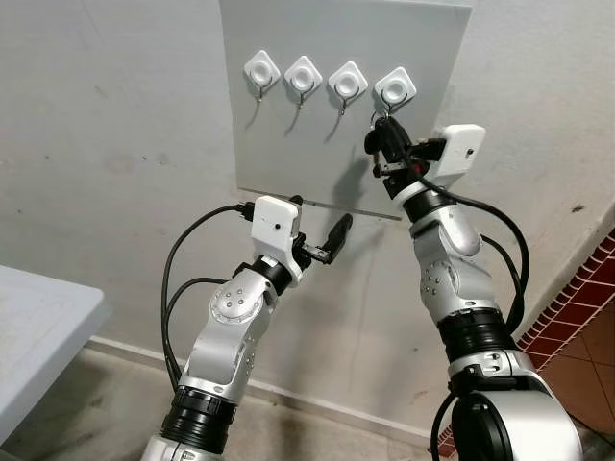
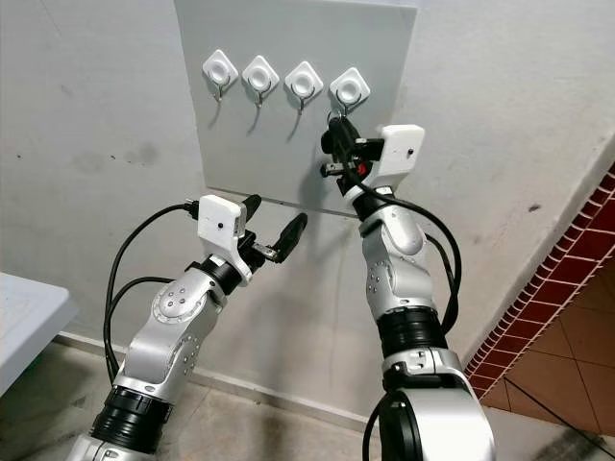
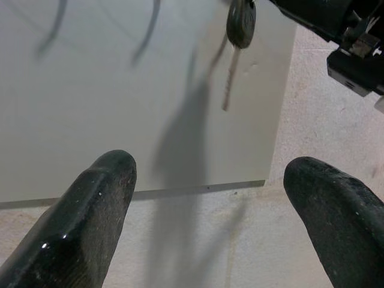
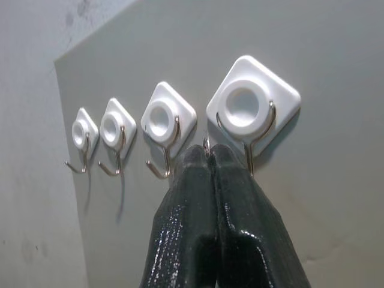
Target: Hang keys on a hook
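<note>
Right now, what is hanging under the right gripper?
Under the right gripper, shut on a key ring, a dark-headed key hangs before the grey board, below the rightmost hook. The fingers hide only part of the ring.

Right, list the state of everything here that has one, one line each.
Right claw: shut on the key ring, raised at the rightmost hook.
Left claw: open, empty, held lower, pointing at the board.
Key: hanging below the right claw.
Other three hooks: empty.
</note>
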